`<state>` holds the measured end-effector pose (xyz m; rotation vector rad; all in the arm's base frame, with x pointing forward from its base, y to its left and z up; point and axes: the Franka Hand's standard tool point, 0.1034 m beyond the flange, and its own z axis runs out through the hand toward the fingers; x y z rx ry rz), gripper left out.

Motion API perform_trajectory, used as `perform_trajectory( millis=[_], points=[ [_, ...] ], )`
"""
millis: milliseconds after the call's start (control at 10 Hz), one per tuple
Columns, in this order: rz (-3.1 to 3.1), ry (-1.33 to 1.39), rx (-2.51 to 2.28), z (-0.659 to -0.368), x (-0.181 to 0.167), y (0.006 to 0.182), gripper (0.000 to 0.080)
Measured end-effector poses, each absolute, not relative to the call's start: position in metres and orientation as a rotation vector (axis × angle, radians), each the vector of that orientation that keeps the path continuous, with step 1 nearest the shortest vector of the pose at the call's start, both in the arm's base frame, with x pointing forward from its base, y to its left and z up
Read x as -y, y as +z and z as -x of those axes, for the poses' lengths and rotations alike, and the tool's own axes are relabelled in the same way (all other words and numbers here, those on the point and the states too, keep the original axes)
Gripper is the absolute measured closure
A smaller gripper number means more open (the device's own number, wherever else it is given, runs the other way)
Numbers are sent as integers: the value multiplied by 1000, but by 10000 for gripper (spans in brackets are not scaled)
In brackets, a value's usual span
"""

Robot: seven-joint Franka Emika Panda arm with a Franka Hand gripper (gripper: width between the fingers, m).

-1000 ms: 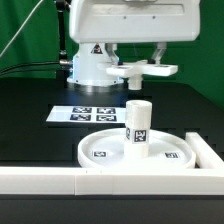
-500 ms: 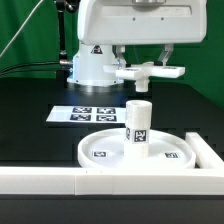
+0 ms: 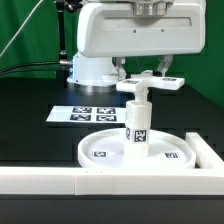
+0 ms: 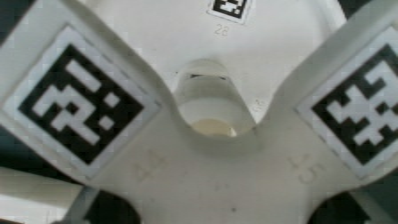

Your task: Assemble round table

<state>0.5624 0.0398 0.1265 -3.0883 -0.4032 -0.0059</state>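
Since a second ago the gripper (image 3: 143, 72), jaws clamped on the cross-shaped piece (image 3: 152, 84), has carried it down to just above the post (image 3: 137, 125), which stands upright on the disc (image 3: 110, 140). The hub probably needs centring over the post, then a straight, untilted descent. Whether hub and post already touch cannot be told, and the wrist view shows mostly the piece, hiding where they would meet.

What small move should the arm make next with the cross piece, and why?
Probably lower it straight down, slowly. The gripper holds the cross piece in the air, with its short stub just above the top of the post, which stands upright on the round disc. Alignment looks close but not certain.
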Motion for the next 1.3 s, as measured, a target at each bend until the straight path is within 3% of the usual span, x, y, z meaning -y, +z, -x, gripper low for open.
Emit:
perform_trajectory(
  millis=[800, 1300],
  points=[
    [3094, 27, 406, -558, -38, 106, 354],
    [3091, 20, 432, -559, -38, 106, 354]
  ],
)
